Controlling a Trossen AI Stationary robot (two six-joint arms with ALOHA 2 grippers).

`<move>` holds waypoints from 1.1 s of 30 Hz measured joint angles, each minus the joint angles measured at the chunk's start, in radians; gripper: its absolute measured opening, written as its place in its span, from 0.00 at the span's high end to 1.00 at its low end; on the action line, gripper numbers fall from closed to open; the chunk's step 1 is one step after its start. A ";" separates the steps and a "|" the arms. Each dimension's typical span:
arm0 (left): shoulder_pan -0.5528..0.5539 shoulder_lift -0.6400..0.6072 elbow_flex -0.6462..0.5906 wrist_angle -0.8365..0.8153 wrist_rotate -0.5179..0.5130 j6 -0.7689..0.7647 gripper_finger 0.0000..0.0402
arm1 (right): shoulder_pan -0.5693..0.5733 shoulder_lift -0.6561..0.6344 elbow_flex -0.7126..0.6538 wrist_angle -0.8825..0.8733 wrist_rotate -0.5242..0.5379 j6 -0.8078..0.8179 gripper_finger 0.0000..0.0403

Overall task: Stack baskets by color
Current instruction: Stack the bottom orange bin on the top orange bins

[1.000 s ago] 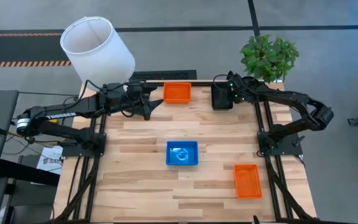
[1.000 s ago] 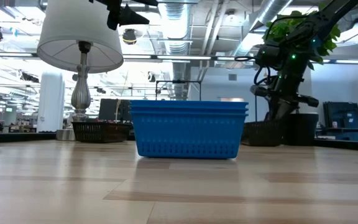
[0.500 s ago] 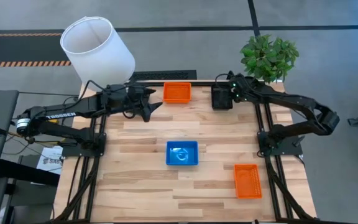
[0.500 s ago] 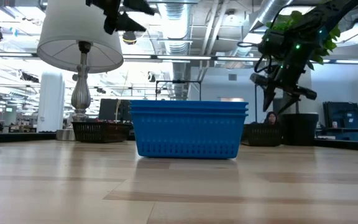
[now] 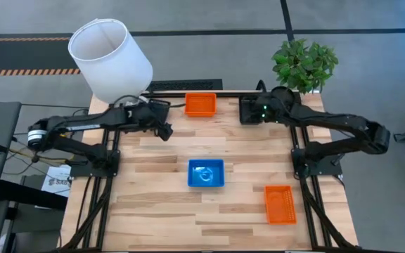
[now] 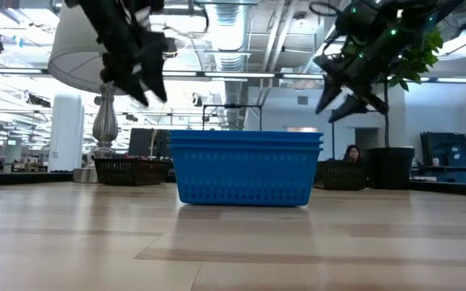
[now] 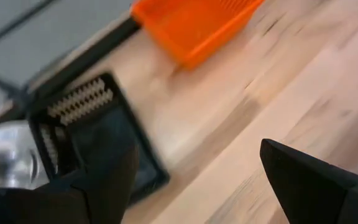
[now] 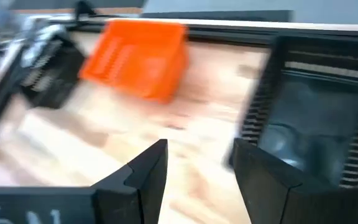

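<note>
A stack of blue baskets [image 5: 206, 173] stands mid-table. One orange basket [image 5: 200, 104] sits at the far edge, another [image 5: 280, 204] near the right front. A black basket [image 5: 249, 111] rests at the far right, and another black basket [image 7: 98, 143] lies at the far left. My left gripper [image 5: 164, 131] hangs open, tipped down, above the wood between the left black basket and the far orange basket [image 7: 194, 25]. My right gripper [image 8: 197, 174] is open in the air beside the right black basket [image 8: 309, 118], holding nothing.
A white lampshade [image 5: 111, 50] stands beyond the far left corner and a potted plant [image 5: 304, 63] beyond the far right. Bare wood lies between the blue stack and the far baskets, and along the near left of the table.
My right gripper has risen from the right black basket and swung toward the table's left, and the basket stays where it was. My left gripper has tipped steeply downward and sunk toward the table near the left black basket.
</note>
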 joint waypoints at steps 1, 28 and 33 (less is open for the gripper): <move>0.007 0.022 0.000 -0.013 0.000 -0.019 0.19 | 0.019 0.000 0.000 0.016 -0.001 0.000 0.51; 0.057 0.228 0.000 0.096 0.162 0.053 0.19 | 0.707 0.000 0.194 -0.464 -0.594 -0.202 0.63; 0.059 0.228 0.000 0.126 0.183 0.062 0.19 | 0.825 0.010 0.171 -0.623 -0.578 -0.167 0.66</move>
